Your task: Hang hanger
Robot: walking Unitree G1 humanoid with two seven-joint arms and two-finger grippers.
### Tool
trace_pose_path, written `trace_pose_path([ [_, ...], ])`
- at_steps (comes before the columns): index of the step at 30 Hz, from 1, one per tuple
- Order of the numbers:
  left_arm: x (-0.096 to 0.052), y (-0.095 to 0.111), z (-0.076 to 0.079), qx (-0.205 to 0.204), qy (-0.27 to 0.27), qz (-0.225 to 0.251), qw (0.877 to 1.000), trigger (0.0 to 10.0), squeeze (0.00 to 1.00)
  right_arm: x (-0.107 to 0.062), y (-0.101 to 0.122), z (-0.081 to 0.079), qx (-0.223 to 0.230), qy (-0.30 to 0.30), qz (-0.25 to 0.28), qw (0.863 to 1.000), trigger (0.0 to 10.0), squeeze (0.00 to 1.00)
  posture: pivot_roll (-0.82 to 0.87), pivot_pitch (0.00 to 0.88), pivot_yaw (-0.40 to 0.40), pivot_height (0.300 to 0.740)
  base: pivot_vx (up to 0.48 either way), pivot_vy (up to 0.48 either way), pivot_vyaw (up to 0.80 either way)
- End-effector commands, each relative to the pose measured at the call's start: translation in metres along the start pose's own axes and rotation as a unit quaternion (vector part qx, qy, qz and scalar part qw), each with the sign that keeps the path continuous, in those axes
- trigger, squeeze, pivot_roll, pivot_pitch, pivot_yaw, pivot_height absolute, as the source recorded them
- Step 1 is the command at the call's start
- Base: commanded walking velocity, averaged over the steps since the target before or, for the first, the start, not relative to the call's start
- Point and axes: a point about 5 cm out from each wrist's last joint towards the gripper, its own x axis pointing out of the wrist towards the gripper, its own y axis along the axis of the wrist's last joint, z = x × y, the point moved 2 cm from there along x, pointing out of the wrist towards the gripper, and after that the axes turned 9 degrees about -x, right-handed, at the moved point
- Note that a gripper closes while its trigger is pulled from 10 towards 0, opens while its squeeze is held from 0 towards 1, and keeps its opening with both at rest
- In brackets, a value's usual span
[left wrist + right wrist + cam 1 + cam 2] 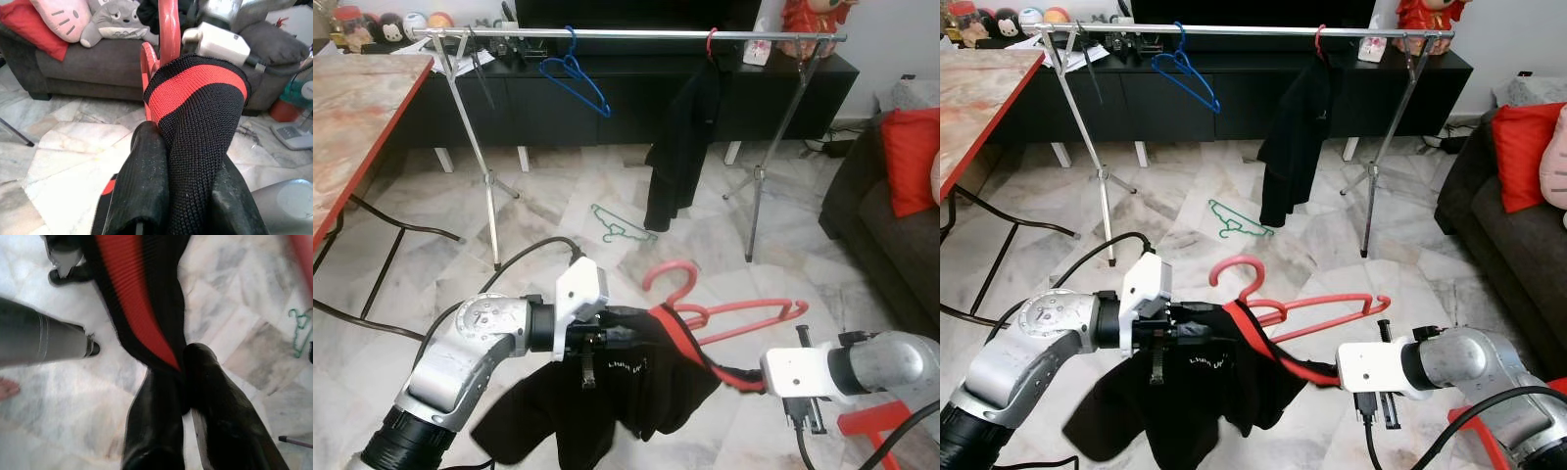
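red hanger [724,318] with black garment [607,387]: held low over the marble floor [558,196], well short of the clothes rail [636,35]. left gripper [178,161] and right gripper [183,377] are both clamped on the red-banded collar. risk: the loosely threaded hanger may be shed when lifted.

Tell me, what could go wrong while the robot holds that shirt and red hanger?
The red hanger lies only partly inside the black garment, so it might slip out. Both pincers, left and right, pinch just the red-striped collar, which could stretch. The rail is far off, and the green hanger lies on the floor between.
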Motion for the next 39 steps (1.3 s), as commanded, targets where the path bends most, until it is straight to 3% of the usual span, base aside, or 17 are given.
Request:
trace_pose_path([
  [1, 0.001, 0.004, 0.001, 0.018, -0.007, 0.002, 1.0, 10.0, 0.0, -0.007, 0.005, 0.003, 0.005, -0.009, 0.014, 1.0, 10.0, 1.0, -0.15, 0.085, -0.069, 0.74, 0.0, 0.0, 0.0],
  [13, 0.001, -0.009, -0.004, 0.036, 0.012, -0.04, 0.998, 10.0, 0.0, -0.029, 0.012, -0.001, 0.036, 0.02, 0.032, 0.999, 10.0, 1.0, -0.15, 0.075, -0.065, 0.74, 0.0, 0.0, 0.0],
  [17, 0.004, -0.016, 0.002, 0.035, -0.012, -0.065, 0.997, 10.0, 0.0, -0.039, 0.032, 0.017, 0.044, -0.035, 0.098, 0.994, 10.0, 1.0, -0.16, 0.067, -0.058, 0.74, 0.0, 0.0, 0.0],
  [22, 0.007, -0.02, 0.006, 0.042, -0.026, -0.076, 0.996, 10.0, 0.0, -0.035, 0.052, 0.028, 0.045, -0.065, 0.158, 0.984, 10.0, 1.0, -0.15, 0.056, -0.056, 0.74, 0.0, 0.0, 0.0],
  [28, 0.009, -0.022, 0.01, 0.053, -0.042, -0.092, 0.993, 10.0, 0.0, -0.025, 0.057, 0.023, 0.036, -0.034, 0.159, 0.986, 10.0, 1.0, -0.14, 0.047, -0.058, 0.74, 0.0, 0.0, 0.0],
  [29, 0.009, -0.023, 0.011, 0.053, -0.045, -0.093, 0.993, 10.0, 0.0, -0.023, 0.056, 0.021, 0.035, -0.026, 0.154, 0.987, 10.0, 0.23, -0.14, 0.044, -0.058, 0.74, 0.0, 0.0, 0.0],
  [31, 0.01, -0.023, 0.011, 0.054, -0.046, -0.094, 0.993, 10.0, 0.0, -0.023, 0.056, 0.02, 0.036, -0.023, 0.153, 0.987, 10.0, 0.23, -0.14, 0.044, -0.058, 0.74, 0.0, 0.0, 0.0],
  [32, 0.01, -0.023, 0.012, 0.054, -0.048, -0.094, 0.993, 10.0, 0.0, -0.022, 0.056, 0.02, 0.036, -0.02, 0.154, 0.987, 10.0, 0.0, -0.14, 0.042, -0.058, 0.74, 0.0, 0.0, 0.0],
  [39, 0.012, -0.022, 0.017, 0.064, -0.068, -0.099, 0.991, 10.0, 0.0, -0.014, 0.058, 0.022, 0.033, -0.01, 0.159, 0.987, 10.0, 0.0, -0.13, 0.032, -0.06, 0.74, 0.0, 0.0, 0.0],
])
